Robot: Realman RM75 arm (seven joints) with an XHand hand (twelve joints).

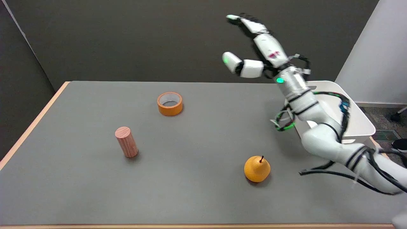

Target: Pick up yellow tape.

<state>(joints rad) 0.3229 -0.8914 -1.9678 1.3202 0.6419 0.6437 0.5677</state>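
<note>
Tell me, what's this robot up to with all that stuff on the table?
It is meant to pick up the yellow tape, which lies untouched on the grey table. The right hand is raised in the air to the tape's right, fingers spread, holding nothing. A wooden cylinder, a pear and a white bin are also there.

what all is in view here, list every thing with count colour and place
tape roll: 1, yellow-orange, far middle-left of the table, lying flat
wooden cylinder: 1, reddish-brown, upright, left of centre, nearer than the tape
pear: 1, yellow-orange with dark stem, near right of centre
bin: 1, white, at the table's right edge, partly behind the arm
table: 1, grey top with light wood edge
right arm: 1, white with black cables, reaching in from lower right
right hand: 1, black-and-white, raised above the table's far side, fingers apart, holding nothing
</note>
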